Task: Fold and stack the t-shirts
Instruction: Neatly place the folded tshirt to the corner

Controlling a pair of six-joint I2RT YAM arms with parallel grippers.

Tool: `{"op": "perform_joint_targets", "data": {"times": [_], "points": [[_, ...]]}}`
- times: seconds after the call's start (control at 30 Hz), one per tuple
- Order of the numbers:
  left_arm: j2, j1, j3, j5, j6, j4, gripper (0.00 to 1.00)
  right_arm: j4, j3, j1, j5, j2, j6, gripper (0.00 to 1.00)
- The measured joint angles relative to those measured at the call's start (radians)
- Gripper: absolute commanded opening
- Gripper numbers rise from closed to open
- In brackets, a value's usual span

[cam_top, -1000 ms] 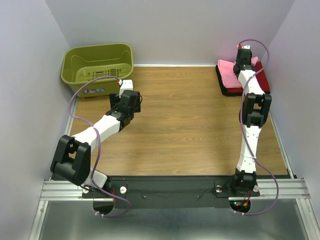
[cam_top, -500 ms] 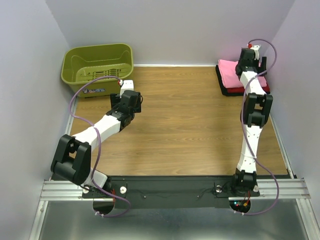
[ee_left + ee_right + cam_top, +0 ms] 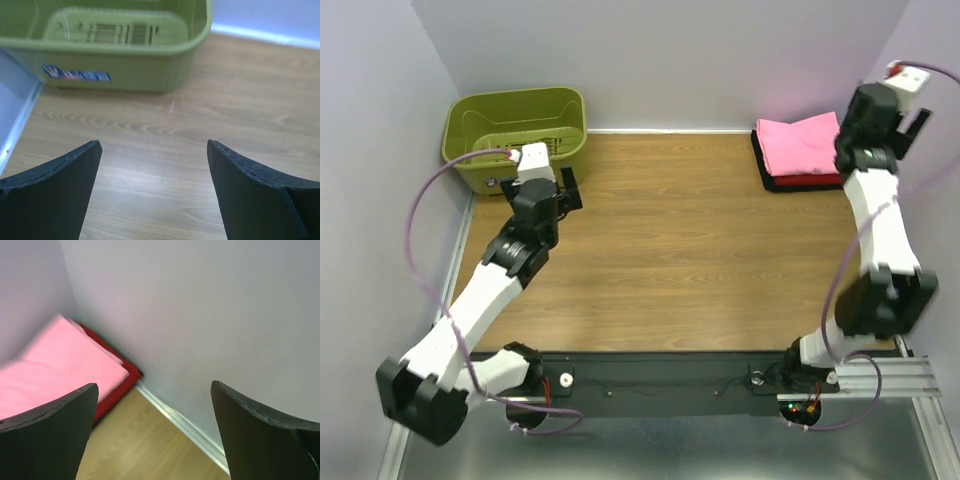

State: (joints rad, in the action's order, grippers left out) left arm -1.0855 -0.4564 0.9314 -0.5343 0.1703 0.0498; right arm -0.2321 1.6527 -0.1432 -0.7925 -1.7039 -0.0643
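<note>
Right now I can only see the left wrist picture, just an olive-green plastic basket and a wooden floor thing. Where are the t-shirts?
Observer: The bright pink cloth t-shirt lies folded in the far right corner of the wooden table.
Operator: Is anything hiding under it?
Observer: Yes, a red cloth t-shirt peeks out beneath it, so they make a stack.
Operator: Is the other hand holding them?
Observer: No. The right gripper is open and empty, up in the air close to the wall, above that corner.
</note>
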Motion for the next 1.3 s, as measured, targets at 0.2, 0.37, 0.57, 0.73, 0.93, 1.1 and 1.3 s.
{"op": "perform_joint_targets", "data": {"times": [0.2,0.37,0.57,0.73,0.93,1.1,1.3], "points": [[0.278,0.0,0.047,-0.059,0.014,0.092,0.99,0.037,-0.245,0.0,0.15,0.555,0.147,1.0],[0.534,0.0,0.025,-0.135,0.061,0.15,0.99,0.026,-0.413,0.004,0.245,0.867,0.23,1.0],[0.898,0.0,-0.101,-0.208,0.114,0.158,0.99,0.006,-0.588,0.086,0.346,1.107,0.272,1.0],[1.079,0.0,-0.212,-0.248,0.14,0.18,0.99,-0.026,-0.742,0.113,0.341,1.301,0.273,1.0],[1.077,0.0,-0.347,-0.288,0.244,0.229,0.99,-0.037,-0.774,0.13,0.364,1.377,0.262,1.0],[1.077,0.0,-0.395,-0.285,0.298,0.277,0.99,-0.029,-0.826,0.132,0.419,1.379,0.262,1.0],[1.077,0.0,-0.396,-0.282,0.299,0.264,0.99,-0.03,-0.887,0.154,0.45,1.379,0.261,1.0]]}}
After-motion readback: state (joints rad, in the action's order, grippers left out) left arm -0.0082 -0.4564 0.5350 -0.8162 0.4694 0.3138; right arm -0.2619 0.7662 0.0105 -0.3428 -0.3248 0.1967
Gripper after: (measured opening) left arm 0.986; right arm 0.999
